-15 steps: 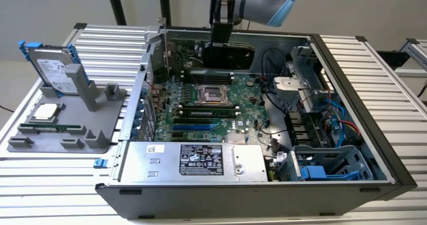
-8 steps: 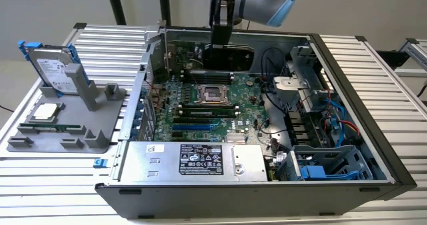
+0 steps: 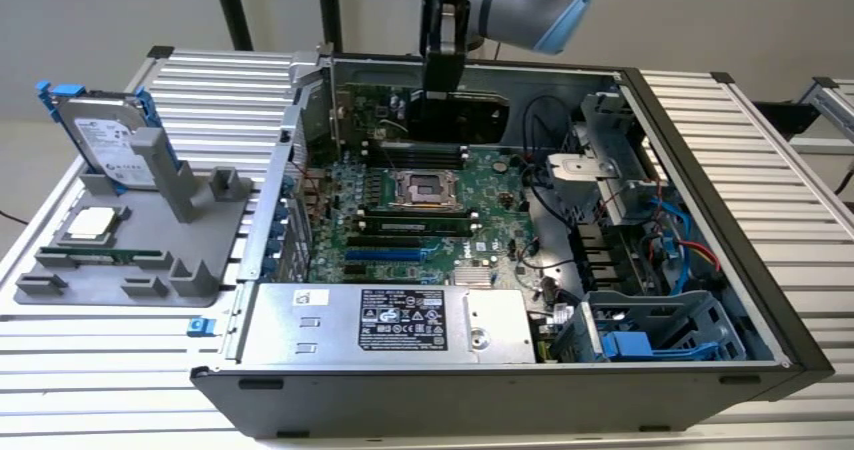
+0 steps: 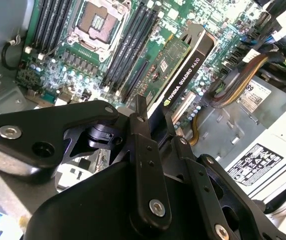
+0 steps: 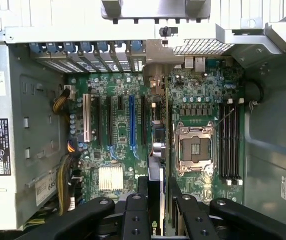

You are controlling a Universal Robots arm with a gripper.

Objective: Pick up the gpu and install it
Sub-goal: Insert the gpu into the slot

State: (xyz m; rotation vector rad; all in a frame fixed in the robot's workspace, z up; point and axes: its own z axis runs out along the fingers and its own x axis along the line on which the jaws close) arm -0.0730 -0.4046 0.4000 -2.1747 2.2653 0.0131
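The gpu (image 4: 185, 62) is a flat card with a black shroud on one face and a green board on the other. My gripper (image 4: 155, 117) is shut on its upper edge and holds it edge-down inside the open computer case (image 3: 694, 130). In the first wrist view the gpu (image 5: 158, 147) is edge-on between the fingers of the gripper (image 5: 159, 189), over the motherboard (image 5: 110, 150) between the expansion slots (image 5: 131, 125) and the processor socket (image 5: 193, 147). In the exterior view the gpu (image 3: 454, 115) hangs under the gripper (image 3: 443, 70) near the case's back wall. Whether it touches a slot I cannot tell.
A power supply (image 3: 387, 320) fills the case's near side, with cables (image 3: 667, 240) and drive bays (image 3: 641, 330) at the exterior view's right. Outside the case, a grey holder (image 3: 134, 270) carries a hard drive (image 3: 114, 145) and a square processor chip (image 3: 91, 223).
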